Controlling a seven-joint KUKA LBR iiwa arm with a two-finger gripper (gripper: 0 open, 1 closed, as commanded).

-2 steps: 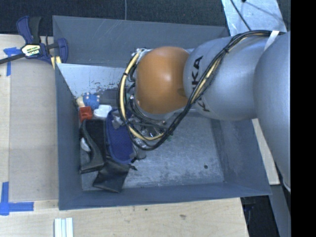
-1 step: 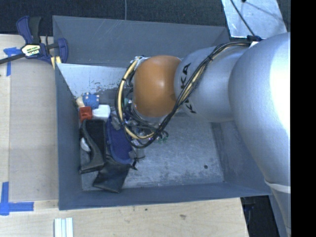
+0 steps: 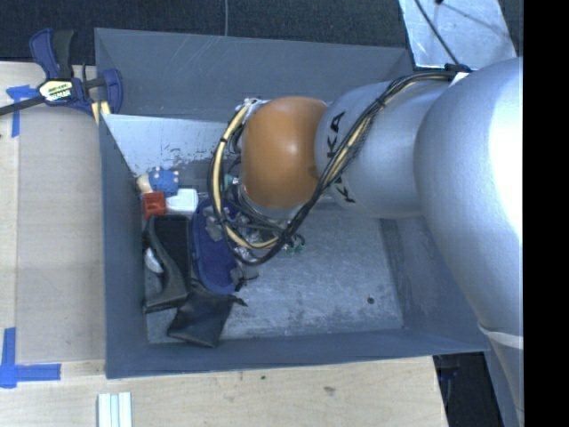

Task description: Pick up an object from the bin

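Note:
My gripper (image 3: 229, 231) is low in the left half of the bin, under the arm's orange wrist cover. It is right on top of a dark blue rounded thing (image 3: 207, 263) that lies on the bin floor. A black flat piece (image 3: 169, 261) lies just left of the blue thing, touching it. Another black folded piece (image 3: 201, 321) lies below, near the bin's front wall.
By the left wall sit a red block (image 3: 154, 205), a white block (image 3: 183, 201) and a small blue piece (image 3: 164, 181), close together. A small green bit (image 3: 296, 246) lies right of the gripper. The arm spans the bin's right half.

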